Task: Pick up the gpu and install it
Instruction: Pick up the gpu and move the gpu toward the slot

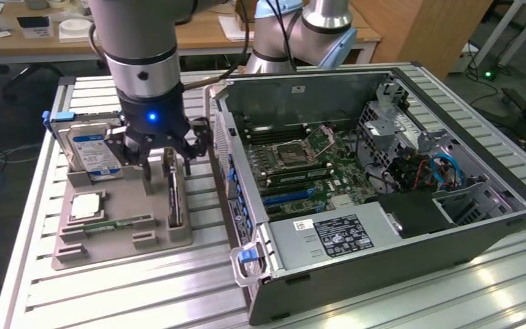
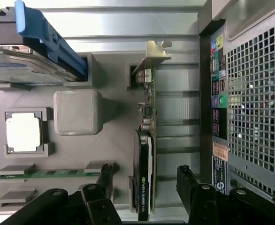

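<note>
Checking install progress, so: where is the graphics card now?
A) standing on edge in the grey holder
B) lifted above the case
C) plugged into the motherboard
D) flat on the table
A: the graphics card stands on edge in the grey holder, the open tool straddling it without touching.

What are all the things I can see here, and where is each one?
slatted metal table: one, silver, under everything
open computer case: one, black, on table
plastic holder tray: one, grey, beside case
flat gpu card: one, green-black, on edge in tray
boxy hard drive: one, silver, upright in tray
square processor chip: one, silver, flat in tray
narrow memory stick: one, green, in tray
robot gripper: one, black, open, astride gpu
</note>
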Action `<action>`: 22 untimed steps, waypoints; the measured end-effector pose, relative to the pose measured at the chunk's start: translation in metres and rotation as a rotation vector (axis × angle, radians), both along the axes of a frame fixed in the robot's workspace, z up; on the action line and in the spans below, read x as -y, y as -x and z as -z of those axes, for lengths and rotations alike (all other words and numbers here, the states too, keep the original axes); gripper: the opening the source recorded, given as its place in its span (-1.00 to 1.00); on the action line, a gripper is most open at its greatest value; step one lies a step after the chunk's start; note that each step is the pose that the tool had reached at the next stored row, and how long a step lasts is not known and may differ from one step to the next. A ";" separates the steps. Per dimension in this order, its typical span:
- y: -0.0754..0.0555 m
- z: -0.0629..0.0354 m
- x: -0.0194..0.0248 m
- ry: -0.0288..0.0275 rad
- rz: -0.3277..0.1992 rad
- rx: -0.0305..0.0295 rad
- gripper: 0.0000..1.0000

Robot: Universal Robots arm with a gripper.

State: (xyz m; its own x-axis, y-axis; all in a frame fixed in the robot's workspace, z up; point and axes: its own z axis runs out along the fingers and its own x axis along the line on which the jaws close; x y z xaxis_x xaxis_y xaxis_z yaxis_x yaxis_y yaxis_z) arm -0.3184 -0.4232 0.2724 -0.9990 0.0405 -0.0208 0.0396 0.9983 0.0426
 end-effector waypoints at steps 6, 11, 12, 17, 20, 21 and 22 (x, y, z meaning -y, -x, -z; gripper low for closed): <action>-0.001 0.0108 0.0007 -0.0001 -0.005 -0.0003 0.33; -0.001 0.0199 0.0007 0.0000 -0.005 -0.0004 0.33; -0.001 0.0217 0.0007 0.0000 -0.005 -0.0004 0.33; -0.001 0.0307 0.0007 0.0000 -0.004 -0.0003 0.33; -0.001 0.0362 0.0007 0.0000 -0.003 -0.0003 0.33; -0.001 0.0380 0.0008 0.0001 -0.003 -0.0004 0.33; -0.001 0.0399 0.0007 0.0000 -0.003 -0.0003 0.33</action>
